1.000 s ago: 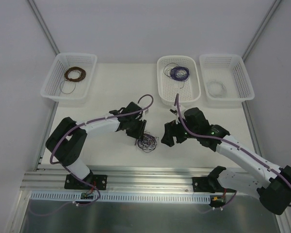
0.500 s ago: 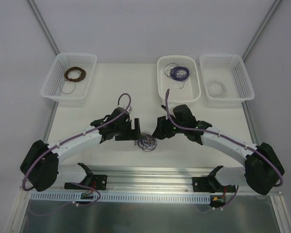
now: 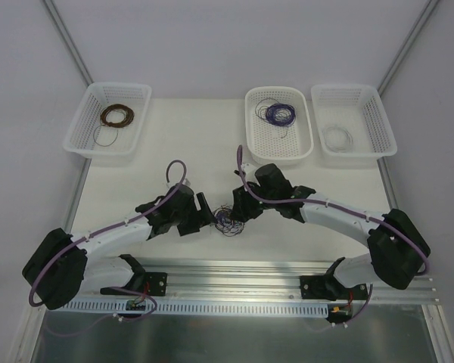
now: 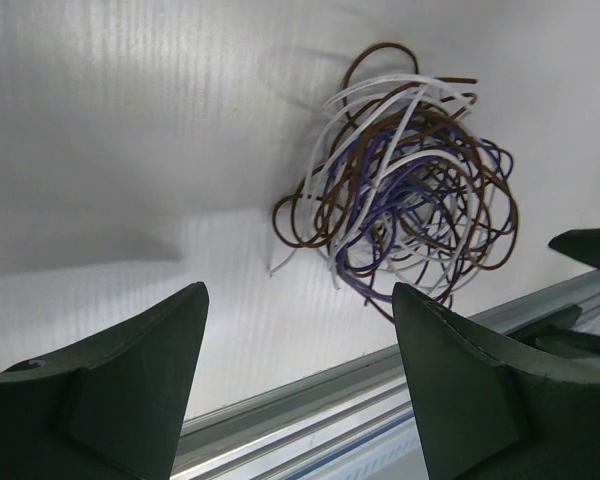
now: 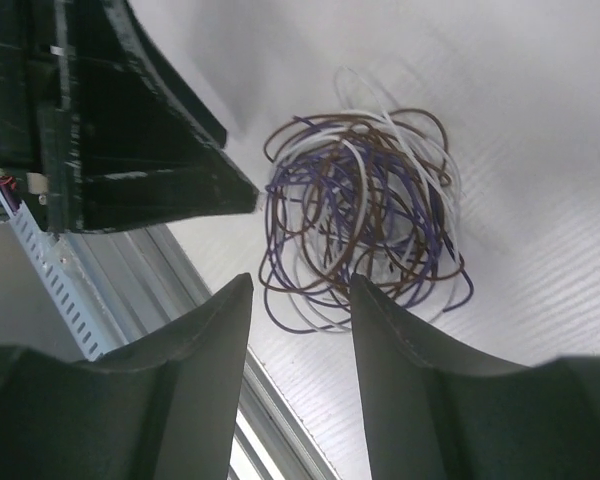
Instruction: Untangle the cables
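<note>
The cables (image 3: 228, 221) lie as a small knot of purple, brown and white wires on the white table near its front edge. My left gripper (image 3: 205, 214) is open just left of the knot; in the left wrist view the knot (image 4: 405, 215) lies ahead and to the right of my gripper (image 4: 300, 305), untouched. My right gripper (image 3: 237, 212) is open just right of the knot; in the right wrist view the knot (image 5: 365, 220) lies just beyond my gripper (image 5: 300, 290), whose jaws hold nothing. The left gripper's finger (image 5: 150, 170) shows at the left of that view.
Three white baskets stand at the back: the left one (image 3: 87, 140) holds a brown coil, the middle one (image 3: 251, 144) a purple coil, the right one (image 3: 384, 144) a white coil. A metal rail (image 3: 234, 266) runs along the table's front edge, close to the knot.
The right arm has swung down and inward toward the knot. The left gripper now sits on its left, the right gripper has closed in from the right. The knot has stayed in place.
</note>
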`<state>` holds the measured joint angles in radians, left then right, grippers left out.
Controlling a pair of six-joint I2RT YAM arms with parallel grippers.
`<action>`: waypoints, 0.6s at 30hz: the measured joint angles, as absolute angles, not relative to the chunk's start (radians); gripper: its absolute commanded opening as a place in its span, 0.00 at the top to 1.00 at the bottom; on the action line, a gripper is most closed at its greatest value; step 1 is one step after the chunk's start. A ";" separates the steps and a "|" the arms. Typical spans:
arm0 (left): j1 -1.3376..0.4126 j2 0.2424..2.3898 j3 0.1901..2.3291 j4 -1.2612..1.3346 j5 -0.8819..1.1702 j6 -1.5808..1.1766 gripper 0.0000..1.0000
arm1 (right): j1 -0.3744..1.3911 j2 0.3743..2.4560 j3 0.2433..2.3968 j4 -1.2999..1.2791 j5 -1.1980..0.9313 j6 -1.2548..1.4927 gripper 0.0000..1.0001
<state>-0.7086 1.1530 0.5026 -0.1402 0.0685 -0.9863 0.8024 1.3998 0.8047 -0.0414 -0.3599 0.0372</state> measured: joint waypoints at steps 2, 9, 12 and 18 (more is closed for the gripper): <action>-0.714 1.163 0.502 -0.100 0.068 -1.009 0.26 | 0.820 1.402 0.825 -0.046 -0.360 0.014 0.54; -0.720 1.249 0.495 0.004 0.070 -1.055 0.37 | 0.848 1.446 0.883 -0.047 -0.361 -0.022 0.59; -0.720 1.279 0.485 0.037 0.071 -1.068 0.46 | 0.848 1.477 0.883 -0.044 -0.361 -0.024 0.61; -0.723 1.317 0.478 0.095 0.074 -1.086 0.57 | 0.848 1.554 0.900 -0.042 -0.368 -0.027 0.65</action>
